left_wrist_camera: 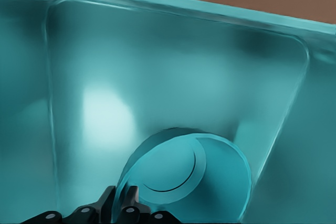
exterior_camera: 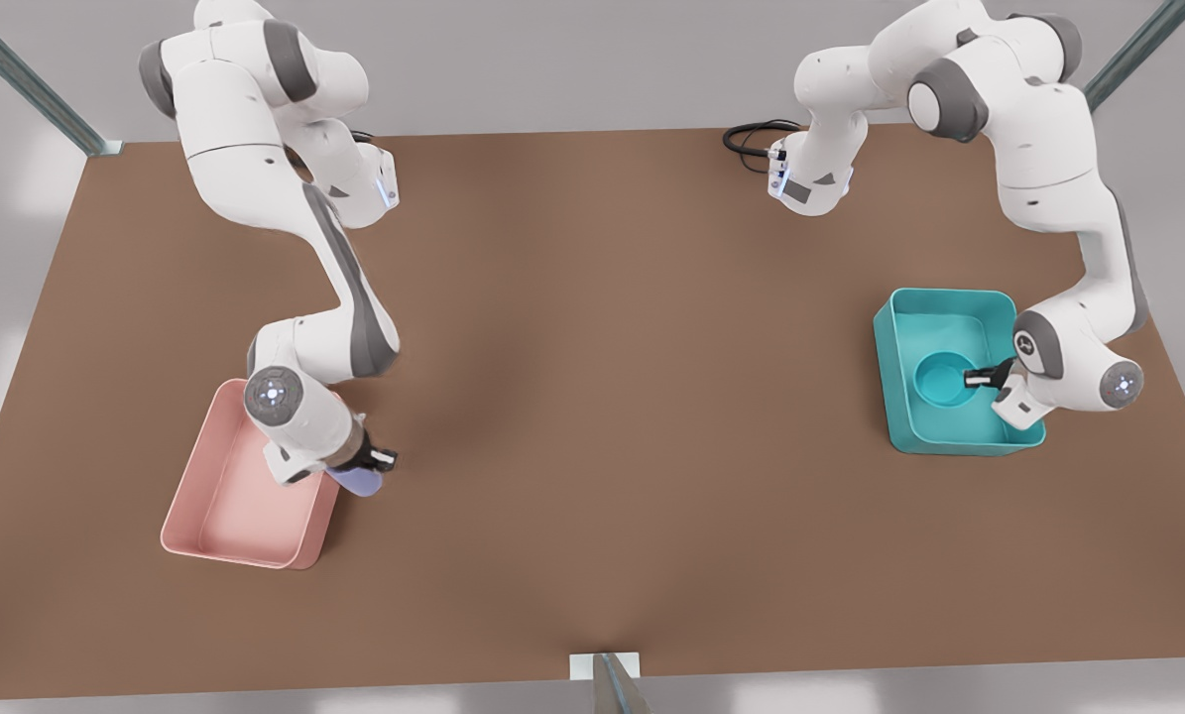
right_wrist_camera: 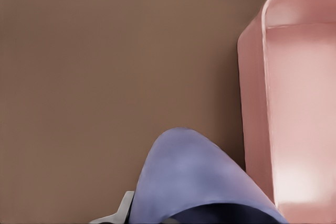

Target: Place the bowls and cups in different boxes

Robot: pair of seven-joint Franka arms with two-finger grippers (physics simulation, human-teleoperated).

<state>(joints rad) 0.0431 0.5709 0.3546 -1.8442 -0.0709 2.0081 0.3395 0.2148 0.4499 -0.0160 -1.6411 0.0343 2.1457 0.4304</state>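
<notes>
I see the left gripper [exterior_camera: 989,376] clamped on the teal bowl [exterior_camera: 941,382] inside the teal box [exterior_camera: 894,347] — the right gripper [exterior_camera: 369,464] grasps the purple cup [exterior_camera: 359,482] just beside the pink box [exterior_camera: 205,516].

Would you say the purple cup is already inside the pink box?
No, the purple cup sits outside the pink box, beside its wall.

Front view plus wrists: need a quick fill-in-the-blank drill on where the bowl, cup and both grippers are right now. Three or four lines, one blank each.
1. The teal bowl sits inside the ____ box.
2. The right gripper holds the lavender ____ beside the pink box.
3. The cup is over the table, not yet inside the ____ box.
4. The left gripper has its fingers at the rim of the ____.

Missing words: teal; cup; pink; bowl
</notes>
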